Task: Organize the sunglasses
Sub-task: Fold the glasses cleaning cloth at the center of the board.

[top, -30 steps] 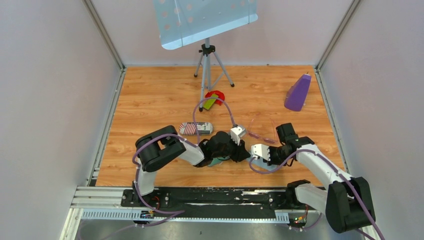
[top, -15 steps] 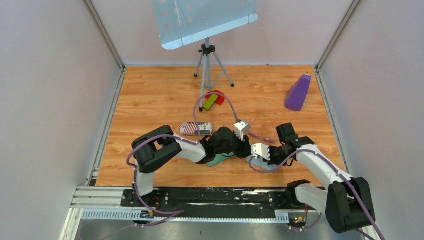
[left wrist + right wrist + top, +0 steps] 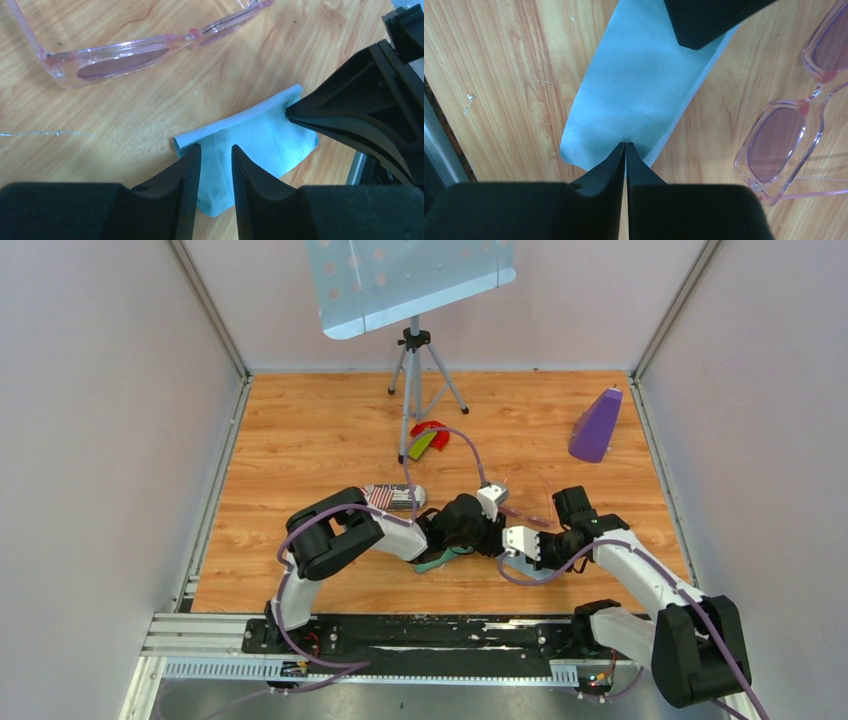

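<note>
The sunglasses (image 3: pixel 125 55), pale pink and see-through, lie open on the wooden table just beyond a folded light blue cloth (image 3: pixel 260 140). My left gripper (image 3: pixel 216 148) stands open, a narrow gap between its jaws, their tips over the cloth's near fold. My right gripper (image 3: pixel 625 145) is shut on the cloth's (image 3: pixel 639 85) edge, with the sunglasses (image 3: pixel 776 142) to its right. From above, the sunglasses (image 3: pixel 527 503) lie just behind both wrists, which meet at the table's near middle; the fingertips are hidden there.
A striped oblong case (image 3: pixel 392 497) lies just behind the left arm. A teal flat thing (image 3: pixel 437 561) pokes out under the left wrist. Farther back are a red and green object (image 3: pixel 428 437), a tripod stand (image 3: pixel 413 370) and a purple wedge (image 3: pixel 596 426). Walls enclose three sides.
My left arm has swung to the right, bringing its wrist closer to the right gripper, and its jaws have parted a little. The right arm has stayed put, still pinching the cloth.
</note>
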### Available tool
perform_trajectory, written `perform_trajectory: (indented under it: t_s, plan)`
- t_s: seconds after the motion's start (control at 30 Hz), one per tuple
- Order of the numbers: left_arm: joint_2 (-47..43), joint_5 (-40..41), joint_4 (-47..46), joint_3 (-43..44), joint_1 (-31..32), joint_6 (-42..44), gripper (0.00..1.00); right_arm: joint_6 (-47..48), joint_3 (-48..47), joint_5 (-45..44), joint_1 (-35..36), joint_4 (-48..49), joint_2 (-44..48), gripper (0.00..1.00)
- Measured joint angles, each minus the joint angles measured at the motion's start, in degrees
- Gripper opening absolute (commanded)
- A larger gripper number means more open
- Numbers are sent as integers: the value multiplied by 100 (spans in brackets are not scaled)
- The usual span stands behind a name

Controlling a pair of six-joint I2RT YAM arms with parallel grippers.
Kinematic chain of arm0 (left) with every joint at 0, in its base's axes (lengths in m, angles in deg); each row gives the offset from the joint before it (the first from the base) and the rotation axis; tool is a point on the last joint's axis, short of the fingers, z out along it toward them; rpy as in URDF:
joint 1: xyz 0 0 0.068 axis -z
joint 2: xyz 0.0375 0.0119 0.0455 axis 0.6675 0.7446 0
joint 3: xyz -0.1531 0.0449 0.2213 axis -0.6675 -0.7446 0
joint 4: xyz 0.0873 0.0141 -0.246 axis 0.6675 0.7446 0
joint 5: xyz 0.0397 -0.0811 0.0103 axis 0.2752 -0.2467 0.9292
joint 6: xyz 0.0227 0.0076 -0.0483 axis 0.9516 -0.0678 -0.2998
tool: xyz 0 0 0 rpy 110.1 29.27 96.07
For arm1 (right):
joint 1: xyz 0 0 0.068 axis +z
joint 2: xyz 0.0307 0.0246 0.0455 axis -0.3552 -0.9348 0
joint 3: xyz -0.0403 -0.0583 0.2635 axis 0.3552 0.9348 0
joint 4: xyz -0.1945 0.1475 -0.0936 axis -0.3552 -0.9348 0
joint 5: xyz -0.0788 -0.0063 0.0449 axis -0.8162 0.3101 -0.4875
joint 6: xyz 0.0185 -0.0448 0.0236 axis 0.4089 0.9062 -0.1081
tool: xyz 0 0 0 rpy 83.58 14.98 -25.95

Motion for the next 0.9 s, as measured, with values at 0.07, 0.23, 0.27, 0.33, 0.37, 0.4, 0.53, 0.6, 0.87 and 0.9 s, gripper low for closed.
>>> perform_trajectory:
  t_s: [0.07,0.23,0.27,0.33,0.37,0.4,0.53,0.6,0.87,0.9]
  plan:
    - [35,50,46,74,0,-20,33,-2,0,0,0,0,0,7]
    - [35,-11,-105,17,0,-39,32,-37,7,-4,0,4,20,7]
    - [33,-46,-170,-22,0,-42,32,-39,11,-7,0,9,26,7]
    - [28,-127,-361,-136,0,-55,31,-52,13,-9,0,13,33,7]
    - [24,-168,-439,-179,0,-57,31,-57,13,-11,0,15,33,7]
    - [24,-199,-490,-199,0,-61,31,-61,13,-13,0,15,35,7]
    - [24,-299,-601,-173,0,-79,31,-81,20,-15,0,20,48,7]
    - [24,-328,-623,-129,0,-81,31,-87,24,-15,0,22,57,7]
    - [48,-326,-522,138,0,-81,32,-101,33,-15,0,33,63,7]
    - [72,-323,-461,225,0,-83,32,-101,33,-15,0,33,63,7]
